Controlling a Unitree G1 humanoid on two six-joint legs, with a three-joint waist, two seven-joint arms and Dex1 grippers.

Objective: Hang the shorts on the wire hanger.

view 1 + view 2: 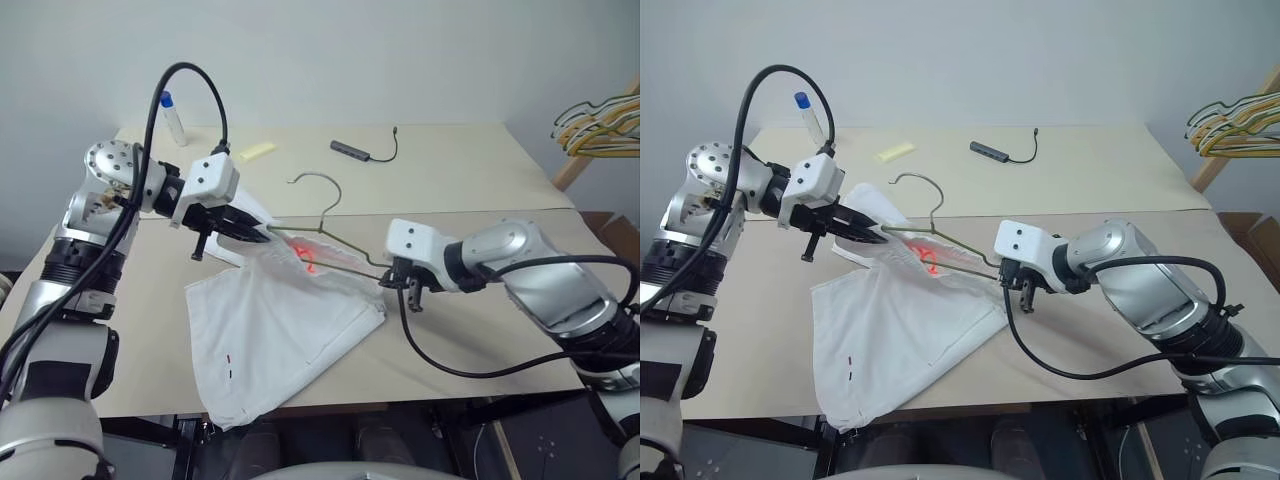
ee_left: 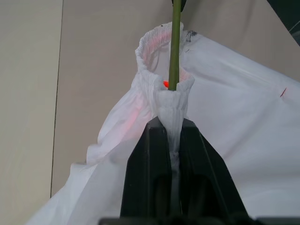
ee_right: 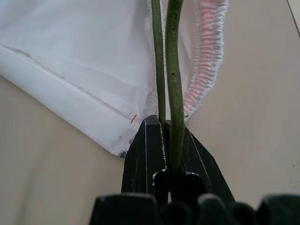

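The white shorts (image 1: 270,320) lie spread on the table, their elastic waistband (image 2: 154,61) lifted off the surface. My left gripper (image 1: 262,235) is shut on a bunched fold of that waistband (image 2: 169,105). The olive-green wire hanger (image 1: 340,243) runs from the waistband across to my right gripper (image 1: 392,281), which is shut on the hanger's right end (image 3: 176,93). One hanger arm passes into the waistband opening (image 2: 176,47). The silvery hook (image 1: 318,181) points toward the table's far side. A small red mark (image 1: 228,359) shows near the hem.
A tube with a blue cap (image 1: 173,118), a yellow slip (image 1: 257,151) and a dark cable piece (image 1: 355,150) lie on the far part of the table (image 1: 480,180). A bunch of yellow and white hangers (image 1: 600,125) hangs at the far right.
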